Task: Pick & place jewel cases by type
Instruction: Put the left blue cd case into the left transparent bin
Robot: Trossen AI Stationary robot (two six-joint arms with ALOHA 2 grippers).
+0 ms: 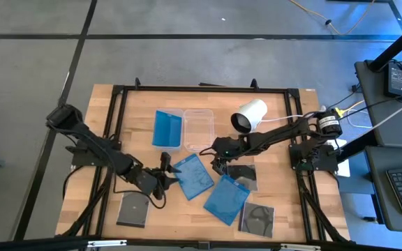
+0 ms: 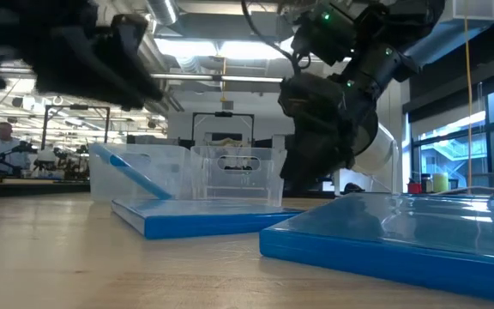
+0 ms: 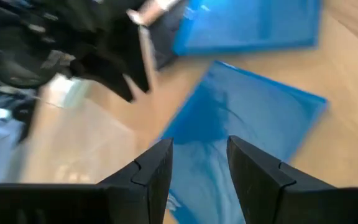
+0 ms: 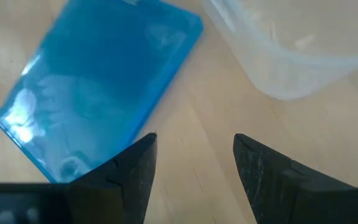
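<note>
Three translucent blue jewel cases show. One stands tilted inside the left clear tub (image 1: 166,129); one lies flat mid-table (image 1: 192,176); one lies nearer the front (image 1: 226,199). Dark jewel cases lie at front left (image 1: 132,209), front right (image 1: 257,217) and beside the right arm (image 1: 244,174). My left gripper (image 1: 166,171) is open, just left of the mid-table blue case (image 3: 247,124) and pointing at it. My right gripper (image 1: 218,157) is open above bare wood between that case (image 4: 98,93) and the empty tub (image 4: 297,43).
Two clear tubs (image 1: 199,129) stand side by side at the table's far middle, with a white cylinder (image 1: 250,115) lying to their right. A black frame (image 1: 117,94) borders the table. The two grippers are close together over the middle.
</note>
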